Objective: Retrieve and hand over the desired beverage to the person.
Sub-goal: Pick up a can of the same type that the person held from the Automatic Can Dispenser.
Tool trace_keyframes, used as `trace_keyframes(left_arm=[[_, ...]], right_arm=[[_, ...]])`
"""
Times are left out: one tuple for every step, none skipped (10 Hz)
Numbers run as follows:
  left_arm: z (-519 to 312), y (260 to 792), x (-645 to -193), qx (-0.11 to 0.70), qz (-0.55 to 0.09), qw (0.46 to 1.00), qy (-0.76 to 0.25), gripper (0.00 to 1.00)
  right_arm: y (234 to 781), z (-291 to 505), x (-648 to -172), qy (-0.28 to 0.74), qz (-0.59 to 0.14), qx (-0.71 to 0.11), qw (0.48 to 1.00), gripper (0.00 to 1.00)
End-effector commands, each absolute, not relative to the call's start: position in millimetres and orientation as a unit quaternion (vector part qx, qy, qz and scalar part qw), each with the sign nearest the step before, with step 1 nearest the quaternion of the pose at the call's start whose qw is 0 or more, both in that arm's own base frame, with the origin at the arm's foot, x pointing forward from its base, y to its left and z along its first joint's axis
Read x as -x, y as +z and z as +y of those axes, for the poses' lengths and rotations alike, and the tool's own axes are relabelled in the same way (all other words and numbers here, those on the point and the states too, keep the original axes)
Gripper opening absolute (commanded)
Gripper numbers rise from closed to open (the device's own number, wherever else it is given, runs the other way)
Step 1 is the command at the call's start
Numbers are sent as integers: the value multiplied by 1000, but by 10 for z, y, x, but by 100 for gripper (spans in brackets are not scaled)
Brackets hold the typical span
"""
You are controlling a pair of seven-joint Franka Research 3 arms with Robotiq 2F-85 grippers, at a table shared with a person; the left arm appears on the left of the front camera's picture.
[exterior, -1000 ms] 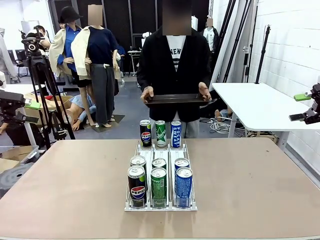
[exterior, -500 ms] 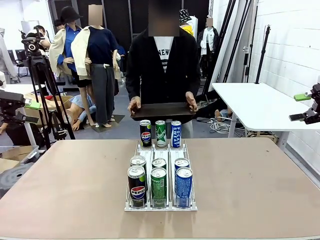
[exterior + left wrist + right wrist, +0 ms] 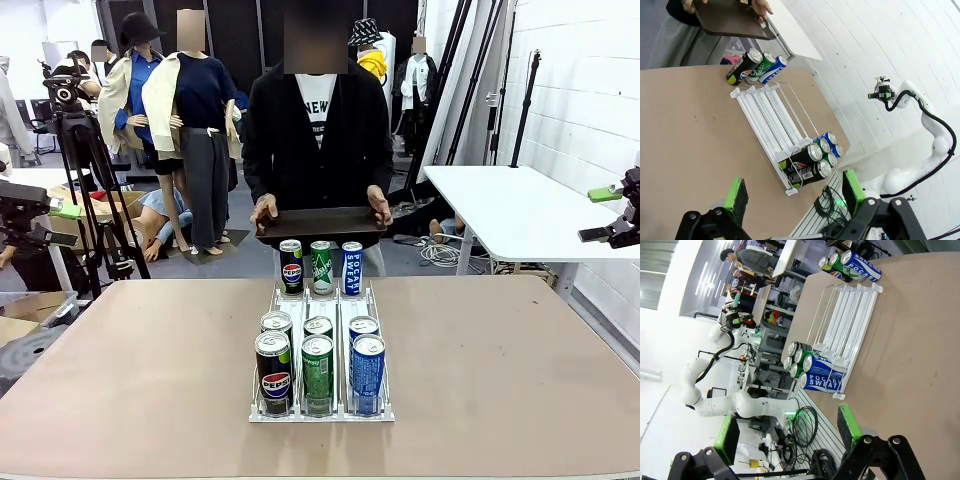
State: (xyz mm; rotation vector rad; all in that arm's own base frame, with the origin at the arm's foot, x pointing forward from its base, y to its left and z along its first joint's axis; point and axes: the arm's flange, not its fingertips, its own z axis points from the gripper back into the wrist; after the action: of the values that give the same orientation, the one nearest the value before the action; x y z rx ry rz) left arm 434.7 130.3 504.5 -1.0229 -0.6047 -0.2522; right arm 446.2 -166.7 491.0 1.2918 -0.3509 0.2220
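The person, in a black jacket over a white lettered T-shirt, stands at the far side and holds a dark tray in both hands just behind the cans. A clear wire rack sits mid-table. At its far end stand a Pepsi can, a green can and a blue Pocari Sweat can. More Pepsi, green and blue cans fill its near end. My left gripper hangs open off the table's left side. My right gripper hangs open off its right side.
A white side table stands at the back right, beneath my right gripper. A camera tripod and boxes stand at the left. The brown tabletop is bare on both sides of the rack.
The person has stepped to the picture's left and closer to the table, lowering the tray to just behind the far cans. Neither arm has moved.
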Motion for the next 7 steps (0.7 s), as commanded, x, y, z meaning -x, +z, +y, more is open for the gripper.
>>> trace_keyframes(left_arm=[[1313,5047,-4331,476,-280,825,-120,100],[1313,5047,-4331,476,-280,825,-120,100],[1313,5047,-4331,476,-280,825,-120,100],[1313,5047,-4331,476,-280,825,-120,100],[1313,5047,-4331,476,-280,825,-120,100],[1313,5047,-4331,476,-280,825,-120,100],[1313,5047,-4331,476,-280,825,-120,100]], right_arm=[[4918,-1655,-4464,99,-158,-598,779,100],[4918,-1655,-4464,99,-158,-598,779,100],[4918,-1655,-4464,99,-158,-598,779,100],[4918,-1655,-4464,99,-158,-598,779,100],[4918,-1655,-4464,99,-158,-598,779,100],[4918,-1655,-4464,99,-158,-598,779,100],[4918,-1655,-4464,99,-158,-598,779,100]])
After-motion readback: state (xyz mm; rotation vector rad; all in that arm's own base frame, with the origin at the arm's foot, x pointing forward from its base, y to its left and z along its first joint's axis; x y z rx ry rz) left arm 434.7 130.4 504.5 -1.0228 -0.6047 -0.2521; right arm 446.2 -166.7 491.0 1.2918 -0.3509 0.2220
